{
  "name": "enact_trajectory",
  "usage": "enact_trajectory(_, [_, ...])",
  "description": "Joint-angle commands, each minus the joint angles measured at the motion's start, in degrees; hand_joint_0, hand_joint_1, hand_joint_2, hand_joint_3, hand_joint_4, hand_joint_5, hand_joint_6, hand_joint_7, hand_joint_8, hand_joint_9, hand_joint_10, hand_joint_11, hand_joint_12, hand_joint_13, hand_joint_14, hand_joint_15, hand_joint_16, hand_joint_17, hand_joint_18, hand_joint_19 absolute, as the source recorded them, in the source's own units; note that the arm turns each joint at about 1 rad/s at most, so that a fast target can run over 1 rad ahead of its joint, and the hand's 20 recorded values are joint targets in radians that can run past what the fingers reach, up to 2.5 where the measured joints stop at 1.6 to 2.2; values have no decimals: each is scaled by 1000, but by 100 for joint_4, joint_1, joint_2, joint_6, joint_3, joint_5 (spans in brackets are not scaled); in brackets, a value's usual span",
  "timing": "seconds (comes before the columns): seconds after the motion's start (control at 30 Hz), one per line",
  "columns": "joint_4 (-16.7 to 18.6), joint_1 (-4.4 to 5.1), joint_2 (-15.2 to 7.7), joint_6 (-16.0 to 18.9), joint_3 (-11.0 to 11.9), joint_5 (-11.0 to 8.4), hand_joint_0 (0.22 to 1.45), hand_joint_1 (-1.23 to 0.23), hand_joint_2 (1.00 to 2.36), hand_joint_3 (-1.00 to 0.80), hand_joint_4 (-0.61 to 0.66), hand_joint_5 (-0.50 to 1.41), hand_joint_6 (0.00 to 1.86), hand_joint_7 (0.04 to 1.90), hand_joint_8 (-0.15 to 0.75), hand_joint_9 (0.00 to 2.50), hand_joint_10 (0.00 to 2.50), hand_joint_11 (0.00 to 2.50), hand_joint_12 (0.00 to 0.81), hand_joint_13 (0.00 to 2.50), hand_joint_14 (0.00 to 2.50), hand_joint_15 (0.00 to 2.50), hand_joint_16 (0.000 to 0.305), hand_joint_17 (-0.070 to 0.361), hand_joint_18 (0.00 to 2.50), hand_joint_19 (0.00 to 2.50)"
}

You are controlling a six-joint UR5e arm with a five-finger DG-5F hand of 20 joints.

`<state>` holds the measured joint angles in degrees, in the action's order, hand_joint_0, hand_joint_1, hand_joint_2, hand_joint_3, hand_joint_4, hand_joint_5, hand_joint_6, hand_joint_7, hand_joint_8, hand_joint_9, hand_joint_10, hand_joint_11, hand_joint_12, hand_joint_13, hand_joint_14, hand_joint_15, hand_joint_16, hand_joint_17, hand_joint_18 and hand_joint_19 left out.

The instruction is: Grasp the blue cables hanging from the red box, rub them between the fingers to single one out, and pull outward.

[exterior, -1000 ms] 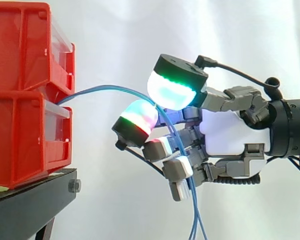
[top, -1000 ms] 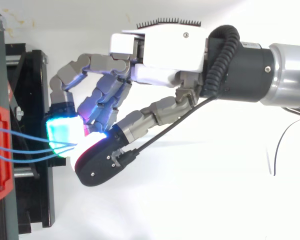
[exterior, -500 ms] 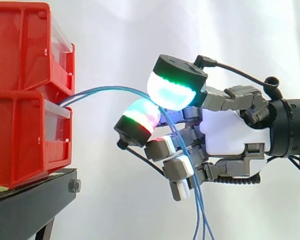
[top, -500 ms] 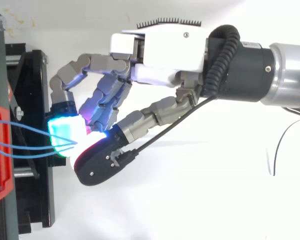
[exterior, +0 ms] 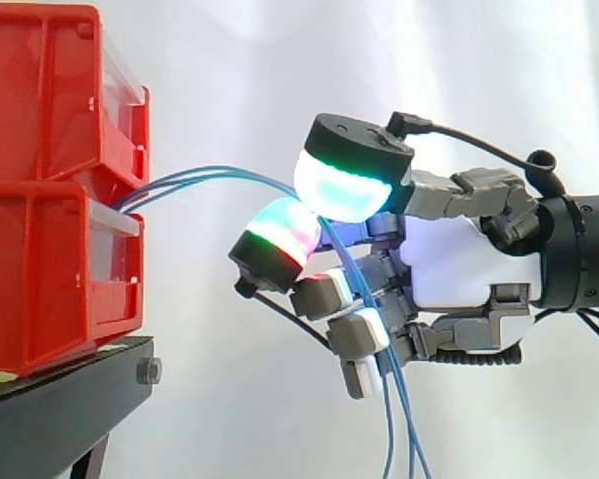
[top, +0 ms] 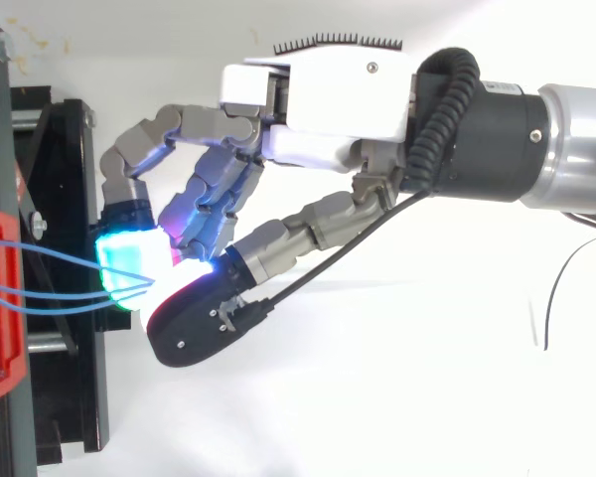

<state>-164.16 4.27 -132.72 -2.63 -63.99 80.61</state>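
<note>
**Side view:** before a white curtain (exterior: 230,70), two glossy red plastic bins (exterior: 40,200) stood stacked on a black stand (exterior: 65,399). Thin blue cables (exterior: 195,178) left the gap between the bins, arched rightward, then hung downward past the curled fingers (exterior: 359,334). The robot hand (exterior: 459,264) pinched them between glowing pads (exterior: 341,185).

**Top view:** the cables (top: 89,298) ran left to right, converging from the bin's front into the robot hand (top: 318,99).

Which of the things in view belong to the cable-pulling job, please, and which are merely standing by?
Job:
- blue cables
- red bins they hang from
- hand, pinching the cables

Standing by:
- black stand
- white curtain
</note>
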Motion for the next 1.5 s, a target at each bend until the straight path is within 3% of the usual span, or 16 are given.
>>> enact_trajectory(0.0, [-19,-5,9,-1,1,-1,625,-849,1016,-225,65,-194,851,1076,263,904,11,1142,407,1034,20,819,48,108,842,852])
enact_trajectory(0.83, [-54,-5,36,8,1,8,643,-910,1014,-253,61,-225,856,1043,251,792,11,1118,401,957,20,823,49,111,809,840])
enact_trajectory(1.27, [-54,-5,27,-1,-8,-1,597,-935,1000,-492,140,-233,857,1012,264,782,10,1122,402,956,22,823,50,112,822,838])
enact_trajectory(1.47, [-46,-5,27,-1,1,-1,562,-889,1000,-500,177,-217,855,1013,282,828,9,1130,416,983,19,823,51,114,841,846])
